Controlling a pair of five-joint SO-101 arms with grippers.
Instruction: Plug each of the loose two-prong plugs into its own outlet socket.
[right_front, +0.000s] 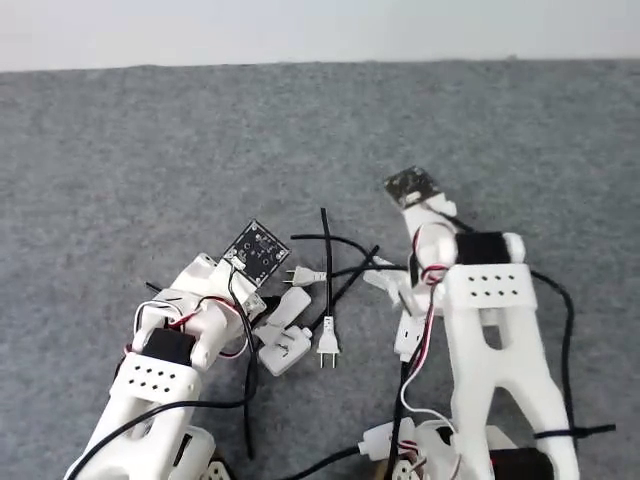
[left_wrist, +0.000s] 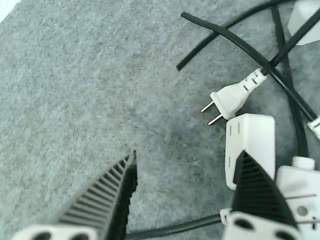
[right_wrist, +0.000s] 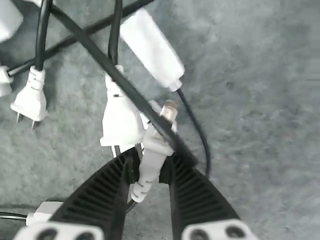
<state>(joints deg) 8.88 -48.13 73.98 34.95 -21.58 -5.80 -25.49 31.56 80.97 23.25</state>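
My left gripper (left_wrist: 187, 156) is open, its two black fingers (left_wrist: 112, 200) spread over bare carpet. Just beyond them lies a loose white two-prong plug (left_wrist: 231, 97) on a black cable, prongs aimed at the open carpet, beside a white outlet socket (left_wrist: 250, 142). Both show in the high view, the plug (right_front: 305, 275) and the socket (right_front: 291, 305), with a second socket (right_front: 283, 350) nearer the arm's base. My right gripper (right_wrist: 150, 160) is shut on another white plug (right_wrist: 152, 145), one brass prong showing beside a white connector (right_wrist: 121, 120). A third plug (right_front: 327, 347) lies between the arms.
Black cables (right_front: 330, 250) cross and tangle between the two arms, and one runs over the held plug (right_wrist: 100, 57). A long white block (right_wrist: 150, 47) lies past the right gripper. Grey carpet (right_front: 150, 160) covers the table, open at the far left.
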